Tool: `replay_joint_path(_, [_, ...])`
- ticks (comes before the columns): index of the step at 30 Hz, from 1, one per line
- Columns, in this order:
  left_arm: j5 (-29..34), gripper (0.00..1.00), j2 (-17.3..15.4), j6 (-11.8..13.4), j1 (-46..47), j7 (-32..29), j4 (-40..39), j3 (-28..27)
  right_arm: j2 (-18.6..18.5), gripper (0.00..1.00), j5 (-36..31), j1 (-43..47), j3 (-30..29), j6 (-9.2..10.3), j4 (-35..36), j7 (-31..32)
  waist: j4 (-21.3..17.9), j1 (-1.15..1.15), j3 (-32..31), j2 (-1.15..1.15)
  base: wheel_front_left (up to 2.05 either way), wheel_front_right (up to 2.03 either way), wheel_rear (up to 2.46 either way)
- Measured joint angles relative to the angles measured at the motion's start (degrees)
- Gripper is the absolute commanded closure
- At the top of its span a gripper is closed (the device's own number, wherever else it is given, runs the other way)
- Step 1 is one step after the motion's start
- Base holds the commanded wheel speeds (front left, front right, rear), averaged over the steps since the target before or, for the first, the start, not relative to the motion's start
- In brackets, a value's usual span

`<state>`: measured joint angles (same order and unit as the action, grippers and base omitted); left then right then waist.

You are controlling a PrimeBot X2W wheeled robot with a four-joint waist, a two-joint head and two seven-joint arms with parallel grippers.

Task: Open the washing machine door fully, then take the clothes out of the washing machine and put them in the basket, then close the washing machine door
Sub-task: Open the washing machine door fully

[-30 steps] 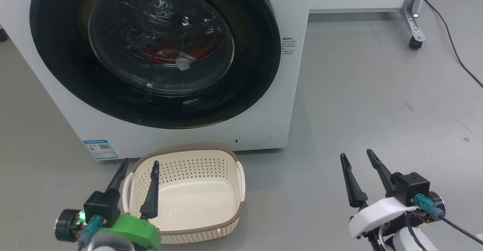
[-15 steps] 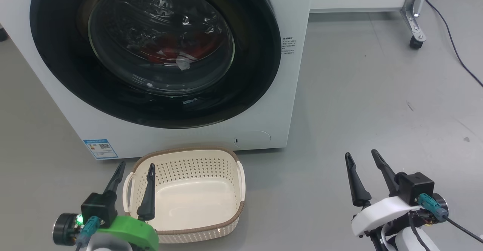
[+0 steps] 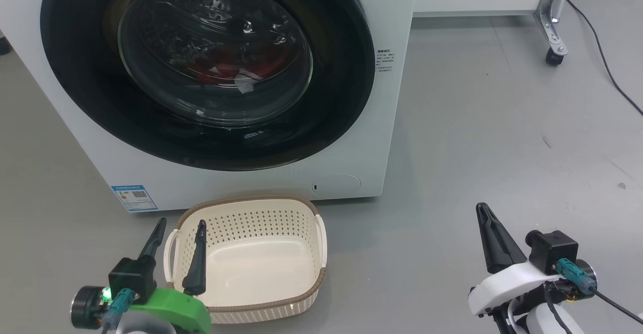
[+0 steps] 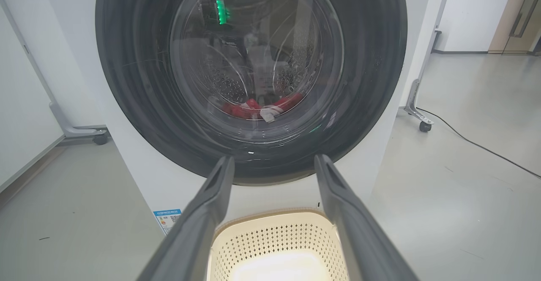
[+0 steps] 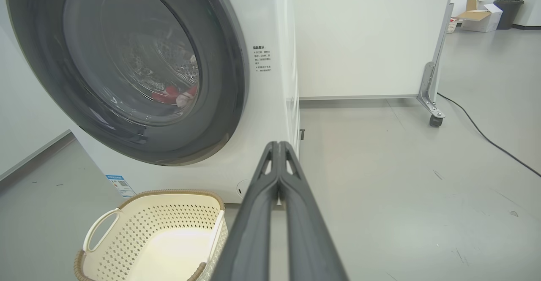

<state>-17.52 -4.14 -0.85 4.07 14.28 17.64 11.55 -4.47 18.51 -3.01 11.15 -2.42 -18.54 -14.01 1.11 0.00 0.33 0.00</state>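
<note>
Low on the left, the left gripper (image 3: 182, 221) hangs above the grey floor (image 3: 477, 123). Its two dark fingers stand wide apart and hold nothing. They point up toward the washing machine (image 3: 75, 138).

Just right of this gripper sits the basket (image 3: 251, 198). It is cream with a brown rim, and it rests on the floor right in front of the machine. One finger of the left gripper shows in front of the basket's left side. A little blue label (image 3: 133, 198) sticks to the machine's lower left corner, near the basket.

The big white machine stands behind the basket. The washing machine door (image 3: 80, 88) is round and black, and it is shut. Through its glass, the clothes (image 3: 221, 70) show red and white. They lie at the bottom of the drum inside.

Farther right, over bare floor, the right gripper (image 3: 483, 207) points up. Its two fingers are pressed tight together with nothing between them. It is well apart from the basket and the machine.

At the far right stand a metal leg on a wheel (image 3: 552, 37) and a black cable (image 3: 603, 63).
</note>
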Motion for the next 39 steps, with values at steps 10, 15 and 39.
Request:
replay_joint_path(10, [1.2,0.0,0.1,0.0,0.0,0.0,0.1,-0.1,0.5,1.0,0.8,0.0,-0.3,-1.64,-0.9,0.0,0.2,0.0,0.1,0.0,0.0,0.0,0.0])
replay_joint_path(15, [1.5,0.0,0.2,-0.5,0.0,0.0,0.1,-0.2,1.0,1.0,3.7,0.0,-0.9,-2.34,-1.2,0.0,0.2,0.0,0.4,0.0,0.0,0.0,0.0])
replay_joint_path(39, [2.2,0.0,1.0,-2.0,5.4,0.0,-3.5,-0.6,1.9,1.0,45.0,-11.9,-6.5,-4.54,-4.0,7.5,2.2,0.0,8.9,0.0,0.0,0.0,0.0])
